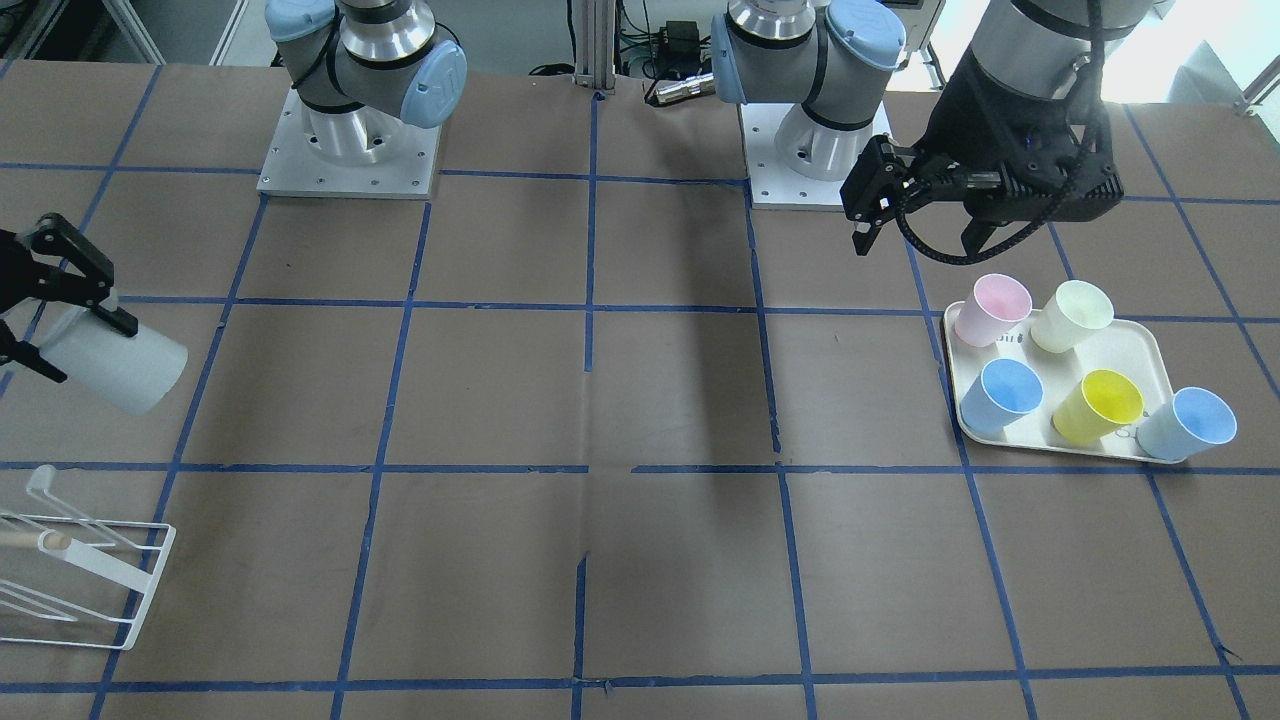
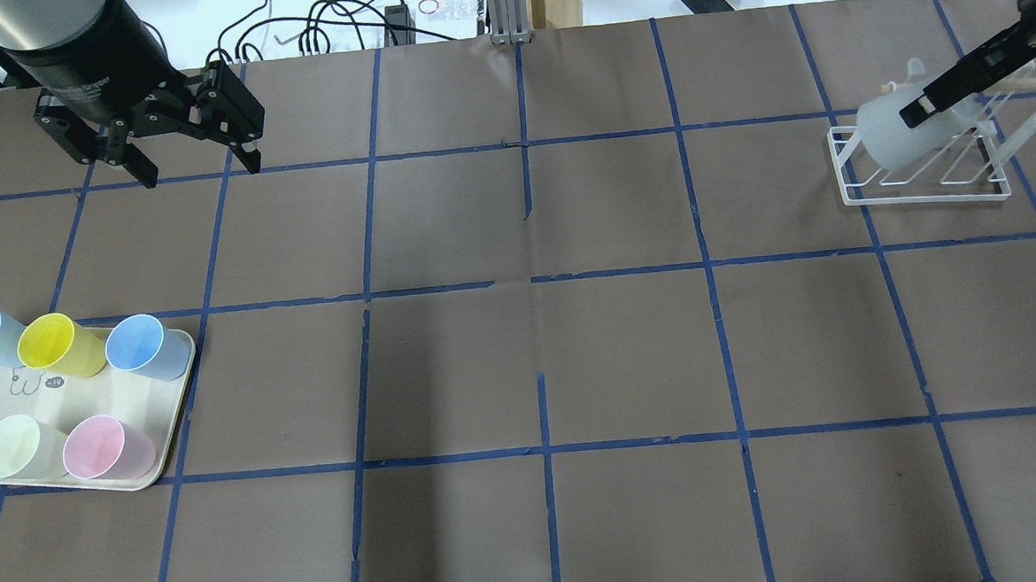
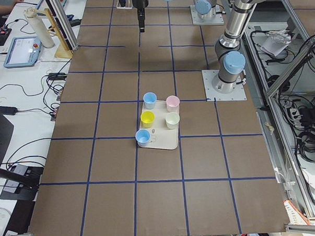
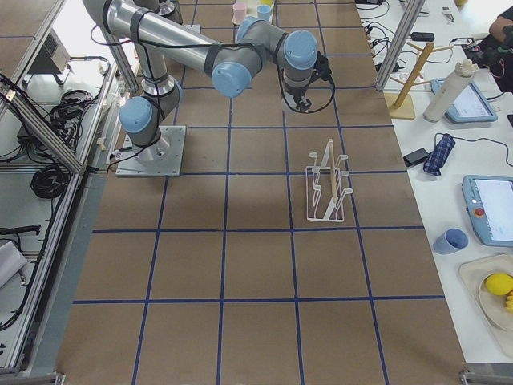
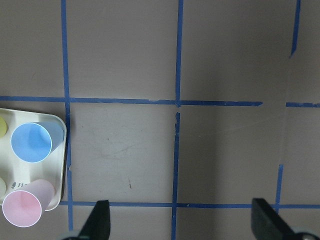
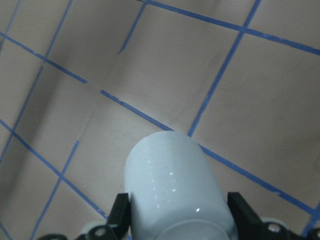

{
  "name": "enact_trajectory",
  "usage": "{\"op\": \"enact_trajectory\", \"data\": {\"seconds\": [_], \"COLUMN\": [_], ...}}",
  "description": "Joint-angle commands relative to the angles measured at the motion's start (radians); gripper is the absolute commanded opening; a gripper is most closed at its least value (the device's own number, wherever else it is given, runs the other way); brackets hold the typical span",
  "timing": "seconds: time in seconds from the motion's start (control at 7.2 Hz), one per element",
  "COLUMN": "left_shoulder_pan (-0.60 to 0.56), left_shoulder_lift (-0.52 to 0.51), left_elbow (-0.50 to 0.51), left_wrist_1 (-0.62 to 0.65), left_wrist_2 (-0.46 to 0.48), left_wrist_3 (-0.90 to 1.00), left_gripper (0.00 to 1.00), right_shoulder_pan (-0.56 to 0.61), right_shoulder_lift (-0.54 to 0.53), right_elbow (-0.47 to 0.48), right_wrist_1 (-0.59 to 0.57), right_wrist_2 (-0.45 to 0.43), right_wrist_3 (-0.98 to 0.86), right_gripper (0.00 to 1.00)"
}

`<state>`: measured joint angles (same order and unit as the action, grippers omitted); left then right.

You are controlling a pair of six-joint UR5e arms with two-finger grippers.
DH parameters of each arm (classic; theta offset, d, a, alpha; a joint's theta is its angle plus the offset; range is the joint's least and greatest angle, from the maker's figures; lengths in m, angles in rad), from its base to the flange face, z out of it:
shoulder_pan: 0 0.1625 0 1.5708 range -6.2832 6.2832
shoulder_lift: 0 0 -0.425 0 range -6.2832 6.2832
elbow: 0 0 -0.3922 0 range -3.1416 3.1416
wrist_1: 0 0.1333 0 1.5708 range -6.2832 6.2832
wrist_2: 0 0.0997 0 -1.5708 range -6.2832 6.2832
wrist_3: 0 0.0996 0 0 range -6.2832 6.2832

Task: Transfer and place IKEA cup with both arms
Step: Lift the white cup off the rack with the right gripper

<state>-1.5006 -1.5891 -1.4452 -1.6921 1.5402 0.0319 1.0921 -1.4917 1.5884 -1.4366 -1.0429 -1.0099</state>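
Grey plastic, the IKEA cup (image 2: 893, 136) is at about two o'clock over the table (image 2: 627, 347) in the overhead view. It is pinched near its base between the fingers of the right gripper (image 2: 917, 119) and tilted, with its open rim pointing away from the wrist. There it overlaps the nine o'clock end of a white wire rack (image 2: 920, 183); whether they touch I cannot tell. The left gripper (image 2: 201, 173) hangs at ten o'clock with its fingers spread wide and nothing between them. Toward six o'clock from it, a cream tray (image 2: 98, 397) holds five pastel cups (image 2: 140, 346), all upright.
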Motion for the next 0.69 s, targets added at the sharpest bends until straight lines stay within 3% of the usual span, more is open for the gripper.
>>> {"op": "enact_trajectory", "data": {"seconds": [0.0,0.14,0.42,0.56], "left_shoulder_pan": [0.11,0.21,0.347,0.344], "left_shoulder_lift": [0.006,0.005,-0.014,-0.028], "left_elbow": [-0.001,-0.003,-0.056,-0.11], "left_wrist_1": [-0.123,-0.233,-0.485,-0.494], "left_wrist_2": [-0.192,-0.336,-0.663,-0.737], "left_wrist_3": [0.067,0.136,0.236,0.252], "left_gripper": [1.0,1.0,1.0,1.0], "right_shoulder_pan": [0.024,0.028,0.046,0.061], "right_shoulder_lift": [-0.004,0.005,0.005,0.004], "right_elbow": [0.005,0.005,0.007,0.007], "right_wrist_1": [0.187,0.308,0.504,0.589], "right_wrist_2": [0.186,0.318,0.426,0.434], "right_wrist_3": [0.0,0.007,0.013,0.013], "right_gripper": [0.48,0.48,0.47,0.47]}}
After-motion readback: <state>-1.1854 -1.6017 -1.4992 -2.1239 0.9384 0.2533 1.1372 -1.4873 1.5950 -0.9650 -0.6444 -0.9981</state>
